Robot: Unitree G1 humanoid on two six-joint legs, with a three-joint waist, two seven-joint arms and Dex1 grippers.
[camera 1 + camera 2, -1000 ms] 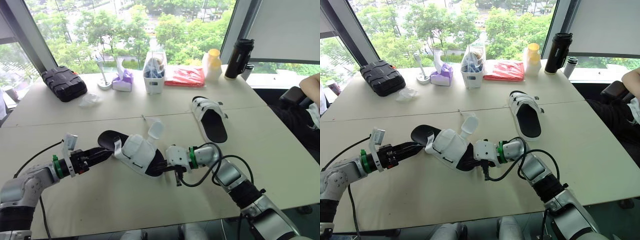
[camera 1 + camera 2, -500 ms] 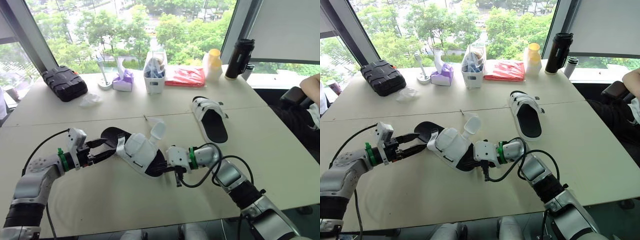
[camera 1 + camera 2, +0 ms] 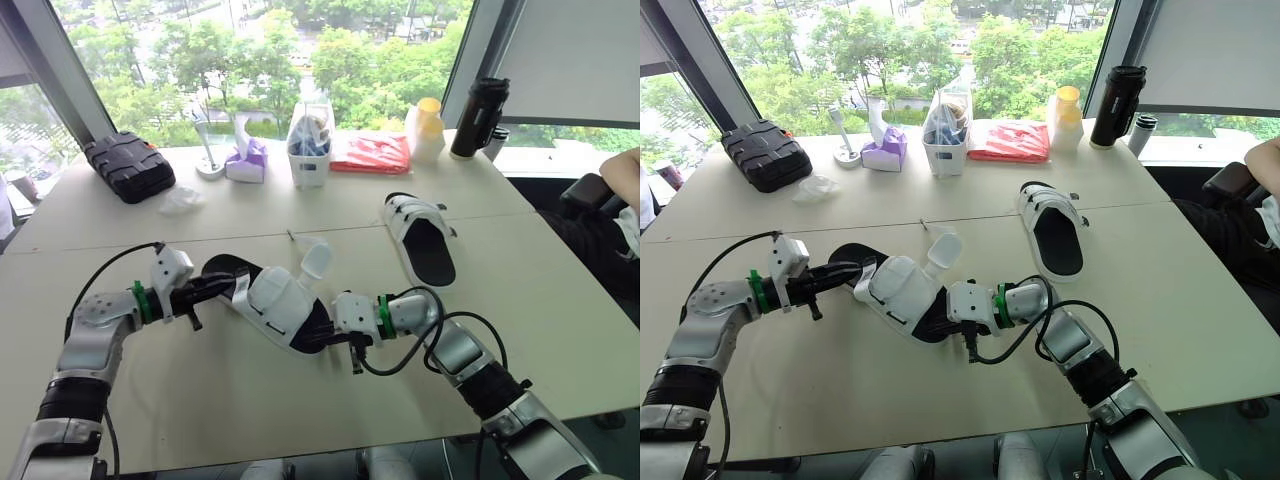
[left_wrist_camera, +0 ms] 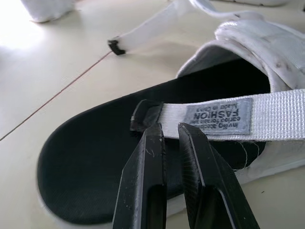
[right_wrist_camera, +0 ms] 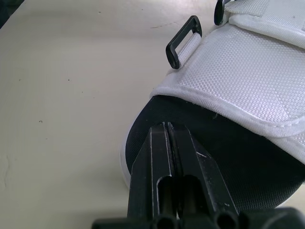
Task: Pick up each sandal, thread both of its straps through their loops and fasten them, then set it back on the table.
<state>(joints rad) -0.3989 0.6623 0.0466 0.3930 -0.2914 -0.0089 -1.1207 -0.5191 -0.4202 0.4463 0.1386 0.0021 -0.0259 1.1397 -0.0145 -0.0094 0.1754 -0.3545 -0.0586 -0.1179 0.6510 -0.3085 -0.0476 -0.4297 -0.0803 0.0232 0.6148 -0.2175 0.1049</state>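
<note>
The left end effector (image 4: 169,128) has swung in from the lower left to the heel of the sandal (image 3: 285,310) at centre frame. Its fingers stand narrowly apart, tips at the edge of the labelled strap (image 4: 267,114) lying across the footbed. Closing here may catch only the strap's edge, so the webbing could slip free or twist. At the toe, the right end effector (image 5: 167,128) has its fingers pressed together against the sole's rim. That is a weak brace, and a pull on the strap could drag the sandal across the worktop (image 3: 250,400). The other sandal (image 3: 420,238) lies well apart, right of centre.
</note>
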